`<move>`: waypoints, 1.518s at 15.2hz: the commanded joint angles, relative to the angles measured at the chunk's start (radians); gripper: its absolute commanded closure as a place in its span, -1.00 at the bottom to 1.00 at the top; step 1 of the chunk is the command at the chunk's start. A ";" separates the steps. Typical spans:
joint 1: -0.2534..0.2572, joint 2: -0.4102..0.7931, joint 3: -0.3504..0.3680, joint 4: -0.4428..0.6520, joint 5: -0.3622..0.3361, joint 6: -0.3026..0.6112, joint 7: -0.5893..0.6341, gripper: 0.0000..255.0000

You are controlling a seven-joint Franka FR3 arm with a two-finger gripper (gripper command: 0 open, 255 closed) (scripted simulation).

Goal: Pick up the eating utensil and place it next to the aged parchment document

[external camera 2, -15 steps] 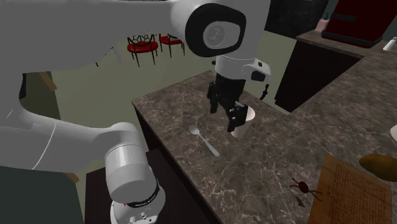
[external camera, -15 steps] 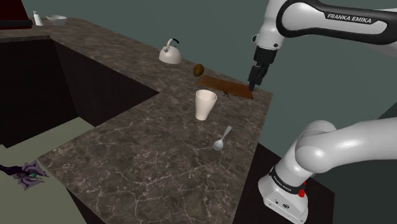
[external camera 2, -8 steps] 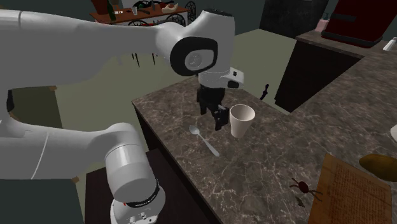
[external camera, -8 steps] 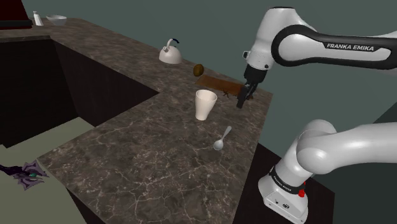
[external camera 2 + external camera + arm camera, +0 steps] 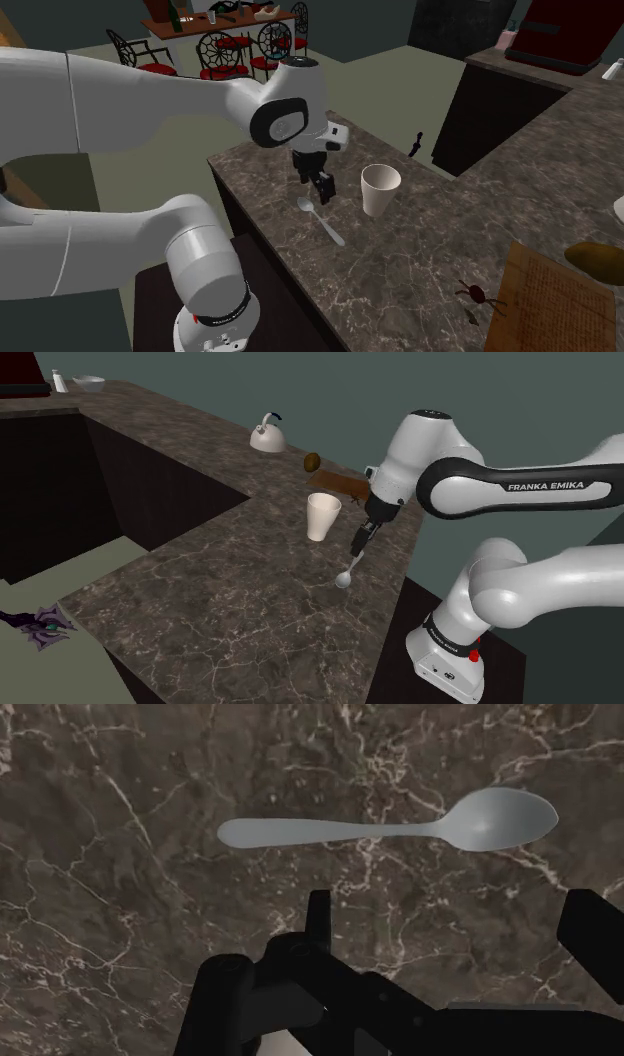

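Note:
A grey metal spoon (image 5: pixel 346 573) (image 5: pixel 322 220) (image 5: pixel 400 826) lies flat on the dark marbled counter (image 5: pixel 230 582), close to its edge by the stand. My black gripper (image 5: pixel 358 545) (image 5: pixel 320 187) (image 5: pixel 455 922) hangs low just above the spoon's handle. It is open, its fingers (image 5: pixel 318 916) stand apart, and nothing is between them. The brown parchment sheet (image 5: pixel 338 483) (image 5: pixel 552 300) lies farther back on the counter, partly behind my arm in the shoulder view.
A white cup (image 5: pixel 322 516) (image 5: pixel 380 189) stands upright beside the spoon. A brown rounded object (image 5: pixel 313 461) (image 5: pixel 596 258) and a white kettle (image 5: pixel 267 435) sit beyond the parchment. A small dark twiggy thing (image 5: pixel 474 295) lies by the parchment's edge.
My arm has swung from above the parchment toward the stand-side counter edge and come down, bringing the gripper just over the spoon. The spoon and cup have not moved.

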 commanded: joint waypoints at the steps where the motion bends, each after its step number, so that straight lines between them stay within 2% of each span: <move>1: 0.032 0.035 0.051 -0.039 0.032 0.103 0.039 -1.00; 5: 0.081 0.111 0.141 -0.089 0.079 0.272 0.105 -1.00; 12: 0.069 0.220 0.164 -0.130 0.086 0.421 0.107 -1.00; 20: 0.068 0.230 0.166 -0.132 0.086 0.434 0.108 -1.00; 21: 0.068 0.230 0.166 -0.132 0.086 0.434 0.108 1.00; 23: 0.068 0.230 0.166 -0.132 0.086 0.434 0.108 1.00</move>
